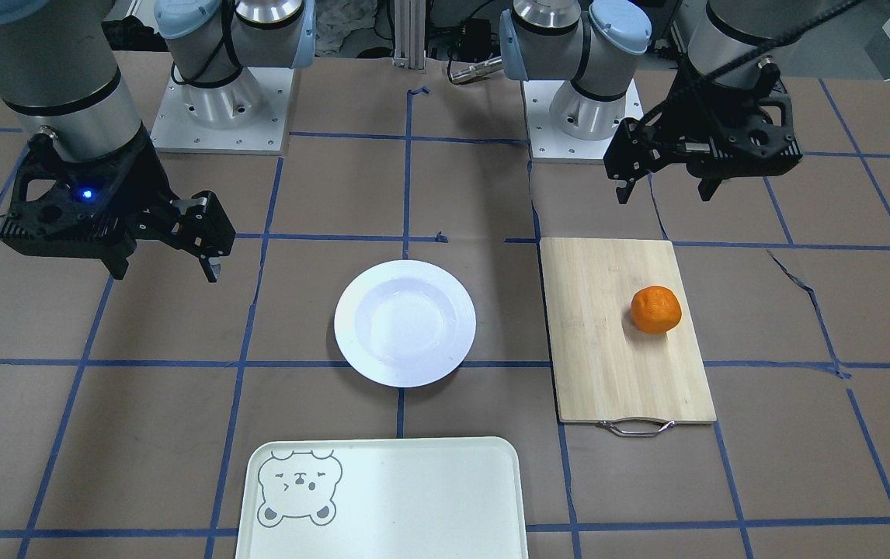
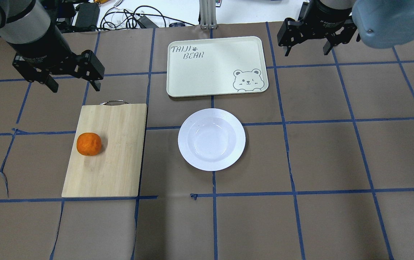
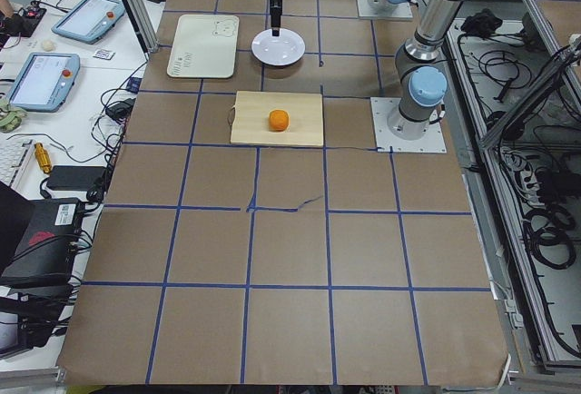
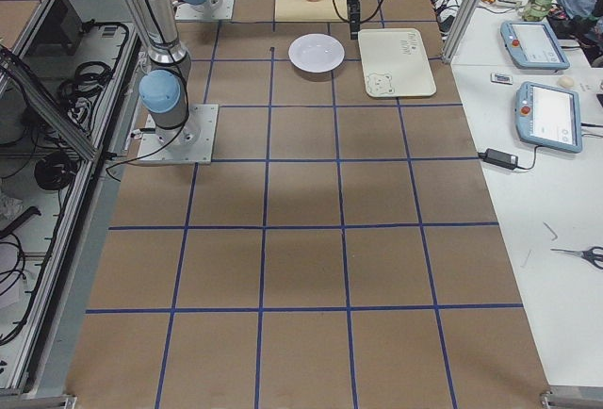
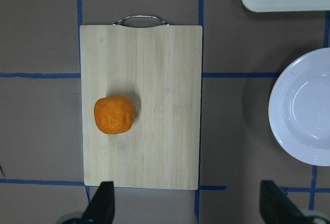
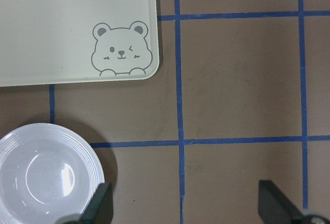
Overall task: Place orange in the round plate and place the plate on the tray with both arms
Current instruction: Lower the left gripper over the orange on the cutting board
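Item: small round bright-orange fruit [image 2: 89, 144], dimpled skin. Location: on the light bamboo cutting board with a metal handle [image 2: 116, 162], on the robot's left side, well apart from the plate.

Item: glossy white round plate [image 2: 184, 139], sunken centre bare. Location: mid-surface, near the pale cream rectangular tray with a grey bear face [image 2: 214, 68], not on it.

Step in hand, as judged: the first, picking up the orange; not yet begun.

Next move calls for: the left tool to come down astride the orange, close gently, then carry it to the plate's centre.

Left tool [image 2: 75, 86]: fingers spread wide, empty, touching nothing, raised above the brown paper-covered surface with blue tape lines [image 2: 319, 151], over the board.

Right tool [image 2: 307, 51]: fingers likewise spread, empty, raised beside the tray's far corner
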